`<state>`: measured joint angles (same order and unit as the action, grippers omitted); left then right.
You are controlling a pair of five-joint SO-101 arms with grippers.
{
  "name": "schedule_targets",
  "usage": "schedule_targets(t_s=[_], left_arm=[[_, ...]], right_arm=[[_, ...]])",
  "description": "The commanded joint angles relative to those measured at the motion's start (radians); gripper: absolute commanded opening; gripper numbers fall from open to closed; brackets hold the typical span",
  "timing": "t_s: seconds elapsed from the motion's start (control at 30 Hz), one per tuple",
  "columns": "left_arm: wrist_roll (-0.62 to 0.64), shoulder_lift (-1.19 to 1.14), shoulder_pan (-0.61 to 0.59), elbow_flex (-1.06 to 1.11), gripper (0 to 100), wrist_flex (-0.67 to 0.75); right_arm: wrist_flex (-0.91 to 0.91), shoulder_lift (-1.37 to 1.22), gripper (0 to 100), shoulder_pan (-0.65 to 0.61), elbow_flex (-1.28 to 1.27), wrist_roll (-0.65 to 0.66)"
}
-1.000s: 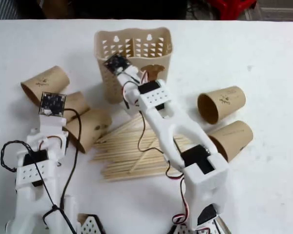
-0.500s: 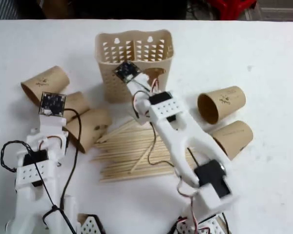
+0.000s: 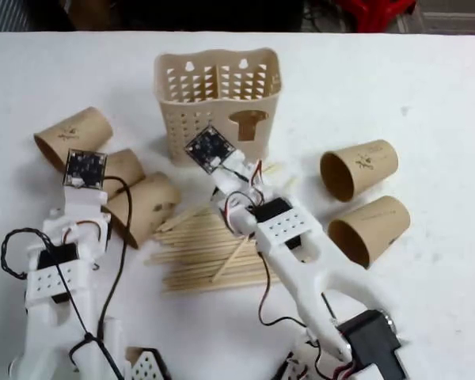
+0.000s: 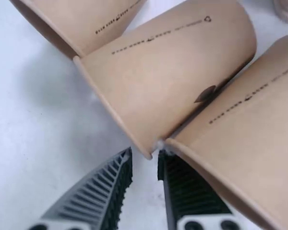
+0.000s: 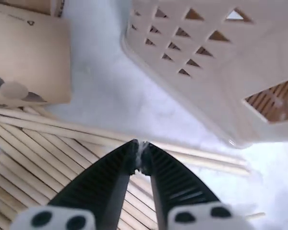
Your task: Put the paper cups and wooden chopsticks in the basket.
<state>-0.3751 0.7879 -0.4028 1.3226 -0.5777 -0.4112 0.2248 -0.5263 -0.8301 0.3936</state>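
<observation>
The beige perforated basket (image 3: pixel 218 87) stands upright at the back centre. Three paper cups lie on their sides at the left (image 3: pixel 73 134), (image 3: pixel 125 168), (image 3: pixel 149 207), and two more at the right (image 3: pixel 359 168), (image 3: pixel 370 228). A pile of wooden chopsticks (image 3: pixel 202 253) lies in front of the basket. My left gripper (image 4: pixel 145 155) is narrowly open on the table, its tips at the rims of two cups (image 4: pixel 168 81), (image 4: pixel 249 134). My right gripper (image 5: pixel 140 152) is shut over the chopsticks (image 5: pixel 38 153), just short of the basket (image 5: pixel 206 62), nothing visibly between its fingers.
The basket's slotted inside shows through its cut-out (image 5: pixel 273 103). One cup (image 5: pixel 29 57) lies close beside the pile. The right arm (image 3: pixel 301 253) stretches across the chopsticks. White table lies open at the far right and behind the basket.
The right arm has drawn back from the basket towards the near side and now hangs over the chopstick pile. The left arm has not moved.
</observation>
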Motion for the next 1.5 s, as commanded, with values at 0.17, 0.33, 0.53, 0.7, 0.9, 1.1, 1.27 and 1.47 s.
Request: schedule_targets(t_s=[0.17, 0.33, 0.53, 0.7, 0.9, 1.1, 1.27, 1.47], left_arm=[[-0.008, 0.033, -0.005, 0.005, 11, 0.028], [-0.008, 0.038, -0.005, 0.009, 11, 0.028], [-0.008, 0.038, -0.004, 0.009, 11, 0.028], [-0.008, 0.038, -0.004, 0.009, 11, 0.028], [-0.008, 0.038, -0.004, 0.009, 11, 0.028], [-0.008, 0.038, -0.004, 0.009, 11, 0.034], [-0.008, 0.038, -0.004, 0.014, 11, 0.048], [-0.008, 0.038, -0.004, 0.014, 11, 0.048]], right_arm=[[0.019, -0.179, 1.7, -0.001, 0.135, 0.017], [0.001, -0.288, 1.7, 0.007, 0.229, 0.017], [-0.056, -0.311, 1.7, 0.048, 0.262, 0.018], [-0.085, -0.312, 1.7, 0.082, 0.262, 0.083], [-0.090, -0.311, 1.7, 0.030, 0.311, -0.026], [-0.085, -0.314, 1.8, 0.030, 0.333, -0.064], [-0.087, -0.420, 1.8, 0.028, 0.385, -0.063], [-0.157, -0.498, 1.7, 0.038, 0.462, -0.061]])
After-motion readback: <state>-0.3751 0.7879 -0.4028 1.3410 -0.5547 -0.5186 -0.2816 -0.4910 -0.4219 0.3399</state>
